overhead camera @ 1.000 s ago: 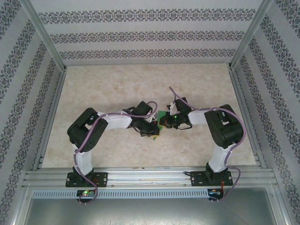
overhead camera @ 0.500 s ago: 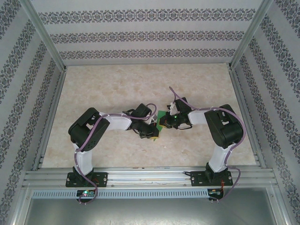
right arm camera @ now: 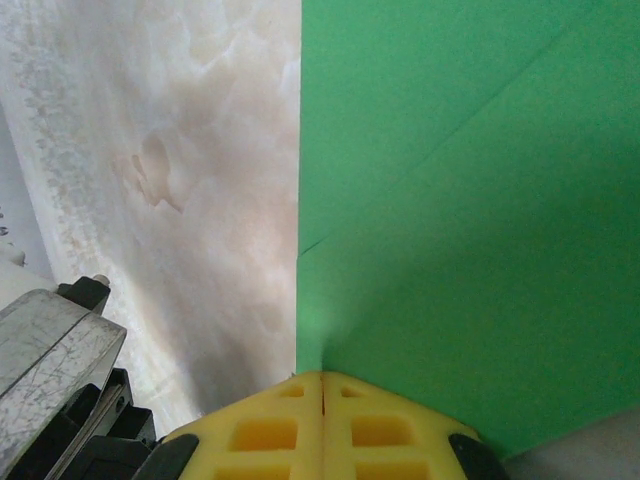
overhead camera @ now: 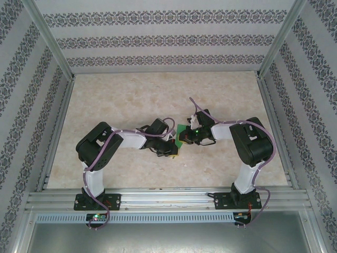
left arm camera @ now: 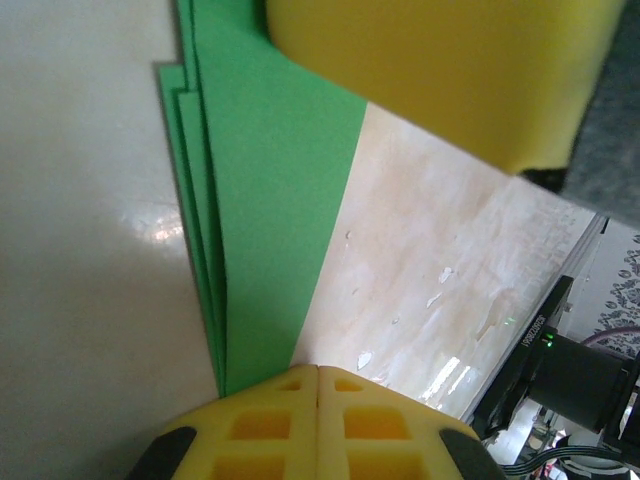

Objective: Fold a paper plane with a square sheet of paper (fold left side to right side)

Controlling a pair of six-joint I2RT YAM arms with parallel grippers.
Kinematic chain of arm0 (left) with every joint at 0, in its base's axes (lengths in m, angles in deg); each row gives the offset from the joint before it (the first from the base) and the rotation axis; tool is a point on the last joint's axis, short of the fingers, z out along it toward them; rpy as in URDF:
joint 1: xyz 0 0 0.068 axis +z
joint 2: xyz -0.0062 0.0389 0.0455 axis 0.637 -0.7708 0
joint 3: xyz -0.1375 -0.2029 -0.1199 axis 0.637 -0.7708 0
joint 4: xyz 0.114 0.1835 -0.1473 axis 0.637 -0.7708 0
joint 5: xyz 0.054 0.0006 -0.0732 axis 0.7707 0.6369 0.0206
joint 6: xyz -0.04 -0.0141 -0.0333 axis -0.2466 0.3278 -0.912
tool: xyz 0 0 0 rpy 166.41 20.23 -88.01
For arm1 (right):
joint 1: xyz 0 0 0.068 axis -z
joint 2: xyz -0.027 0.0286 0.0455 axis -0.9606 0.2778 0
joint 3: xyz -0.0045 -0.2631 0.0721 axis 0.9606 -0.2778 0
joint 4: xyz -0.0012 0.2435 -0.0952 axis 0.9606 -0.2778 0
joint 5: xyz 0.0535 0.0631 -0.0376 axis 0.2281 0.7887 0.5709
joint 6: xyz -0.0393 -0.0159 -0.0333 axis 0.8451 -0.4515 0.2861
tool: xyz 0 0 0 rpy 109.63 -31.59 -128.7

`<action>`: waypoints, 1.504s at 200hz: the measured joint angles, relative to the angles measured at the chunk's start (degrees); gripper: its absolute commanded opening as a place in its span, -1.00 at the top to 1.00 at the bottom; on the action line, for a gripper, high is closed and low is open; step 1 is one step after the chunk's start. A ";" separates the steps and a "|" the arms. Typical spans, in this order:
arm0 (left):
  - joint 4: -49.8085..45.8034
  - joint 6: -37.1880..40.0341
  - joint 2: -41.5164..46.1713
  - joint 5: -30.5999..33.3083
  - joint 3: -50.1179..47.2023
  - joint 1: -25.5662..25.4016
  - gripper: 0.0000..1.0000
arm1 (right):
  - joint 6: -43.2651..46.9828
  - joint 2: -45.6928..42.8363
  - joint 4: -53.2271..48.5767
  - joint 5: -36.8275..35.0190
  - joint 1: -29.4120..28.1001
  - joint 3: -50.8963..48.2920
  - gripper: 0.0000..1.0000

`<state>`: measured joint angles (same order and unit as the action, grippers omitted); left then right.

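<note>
No legible text - only a faint white printed code on the black arm part (left arm camera: 535, 345) - too blurred to read.

One overhead, two close on paper (left arm camera: 270, 200)

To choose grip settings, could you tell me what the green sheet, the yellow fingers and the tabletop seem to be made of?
The green sheet: thin matte paper, judging by crisp creases and stacked layer edges. The yellow fingers: probably moulded plastic or rubber, matte, with square recesses. The tabletop: glossy, marble-patterned, glare spots; stone or laminate, unclear.
</note>
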<state>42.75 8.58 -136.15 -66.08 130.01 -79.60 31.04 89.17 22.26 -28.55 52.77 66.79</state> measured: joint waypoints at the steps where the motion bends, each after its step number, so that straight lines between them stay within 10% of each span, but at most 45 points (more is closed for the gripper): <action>1: 0.17 -0.09 0.09 0.07 -0.13 -0.02 0.92 | 0.00 0.00 -0.07 0.02 0.00 0.00 1.00; 183: -5.29 -3.26 13.14 3.21 -4.85 -3.08 0.94 | 1.09 0.07 -2.08 1.75 -0.04 0.24 1.00; 301: -10.29 3.43 0.13 4.96 4.94 -0.22 1.00 | 0.81 -0.04 -1.90 1.73 -0.15 0.24 1.00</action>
<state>32.45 12.01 -136.01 -61.12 134.95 -79.82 31.84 89.13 20.36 -26.82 52.61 67.03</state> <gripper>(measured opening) 0.056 0.057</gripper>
